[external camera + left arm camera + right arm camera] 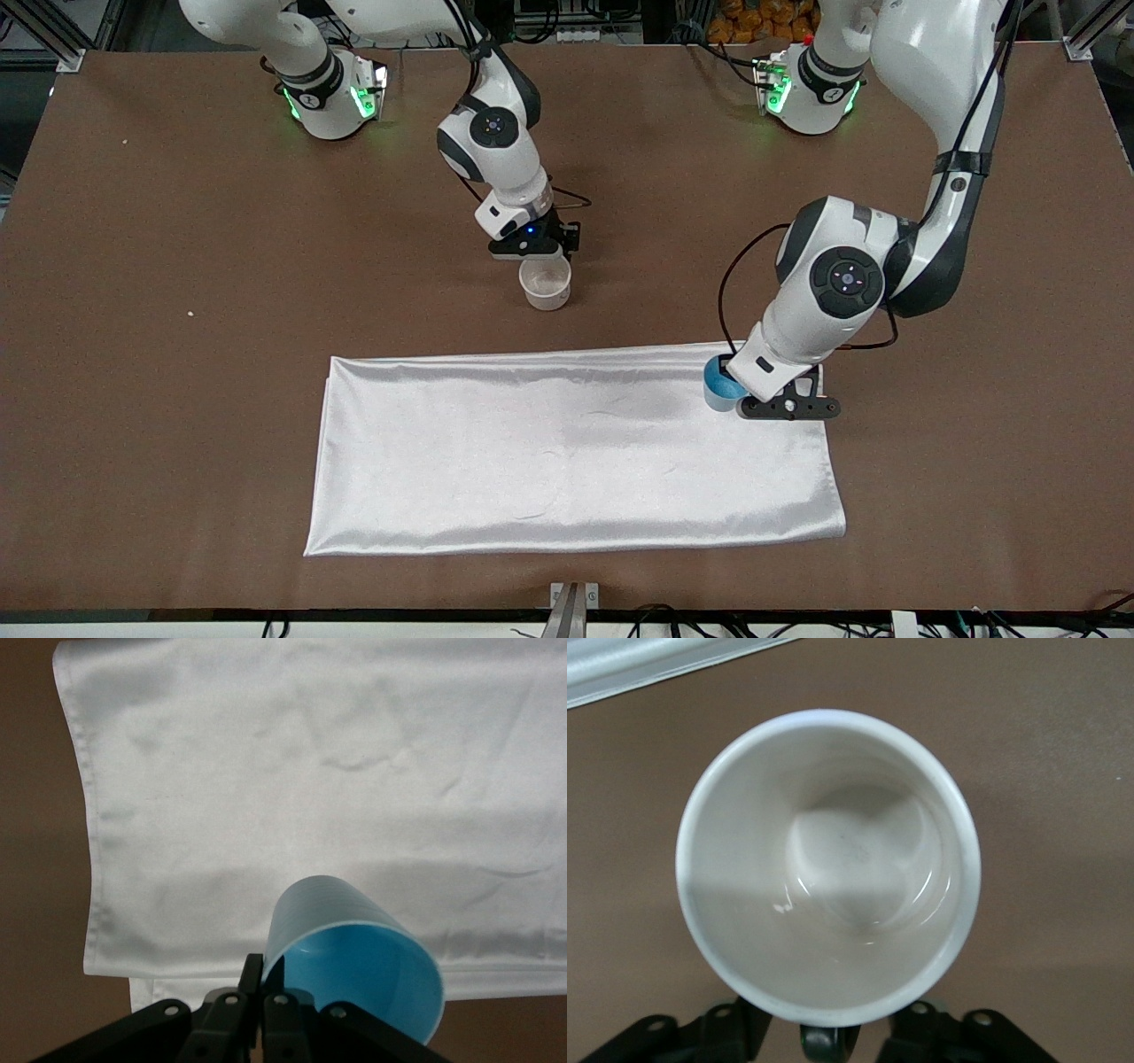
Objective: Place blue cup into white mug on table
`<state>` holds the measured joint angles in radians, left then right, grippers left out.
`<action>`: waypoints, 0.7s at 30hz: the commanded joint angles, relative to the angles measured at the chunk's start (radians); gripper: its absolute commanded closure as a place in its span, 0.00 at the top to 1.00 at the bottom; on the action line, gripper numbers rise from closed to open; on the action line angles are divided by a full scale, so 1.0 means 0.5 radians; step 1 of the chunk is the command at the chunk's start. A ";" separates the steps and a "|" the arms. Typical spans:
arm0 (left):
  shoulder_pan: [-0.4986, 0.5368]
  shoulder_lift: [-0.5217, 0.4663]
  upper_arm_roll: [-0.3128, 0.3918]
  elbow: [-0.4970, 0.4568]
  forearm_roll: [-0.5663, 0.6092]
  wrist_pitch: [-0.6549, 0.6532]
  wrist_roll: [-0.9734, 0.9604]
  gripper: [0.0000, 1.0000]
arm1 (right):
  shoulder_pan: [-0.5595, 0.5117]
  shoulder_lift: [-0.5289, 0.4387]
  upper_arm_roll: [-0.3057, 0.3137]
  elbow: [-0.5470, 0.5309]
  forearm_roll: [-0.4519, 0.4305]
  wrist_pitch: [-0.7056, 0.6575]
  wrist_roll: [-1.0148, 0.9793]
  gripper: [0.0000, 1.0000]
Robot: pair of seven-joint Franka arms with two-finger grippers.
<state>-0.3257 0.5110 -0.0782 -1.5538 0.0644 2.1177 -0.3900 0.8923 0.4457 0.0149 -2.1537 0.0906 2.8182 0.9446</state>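
While the brown counter [177, 399] holds a white cloth [567, 452], the left end effector [784, 403] pinches the bright blue cup [719, 390] at the cloth's corner. It should lift straight, then lower gently into the white mug [545, 283] standing by the right end effector [532, 244].

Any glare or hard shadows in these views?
Front view: soft sheen on the white cloth, nothing blown out. Left wrist view: the blue cup casts a faint shadow across the cloth. Right wrist view: a sharp-edged shadow darkens about half of the white mug interior; small glints on its bottom.
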 commanded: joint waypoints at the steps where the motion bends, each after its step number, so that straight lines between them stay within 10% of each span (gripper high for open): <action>1: -0.005 -0.071 0.000 -0.003 0.037 -0.032 -0.055 0.00 | 0.035 -0.026 -0.027 0.009 -0.040 -0.007 0.084 1.00; 21: -0.017 -0.181 -0.196 -0.003 0.034 -0.290 -0.373 0.00 | -0.011 -0.336 -0.036 0.061 -0.080 -0.537 0.059 1.00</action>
<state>-0.3330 0.4393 -0.1440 -1.5478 0.0644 1.9957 -0.5048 0.8946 0.3428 0.0109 -2.1285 0.0823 2.6371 0.9538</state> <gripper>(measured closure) 0.965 0.000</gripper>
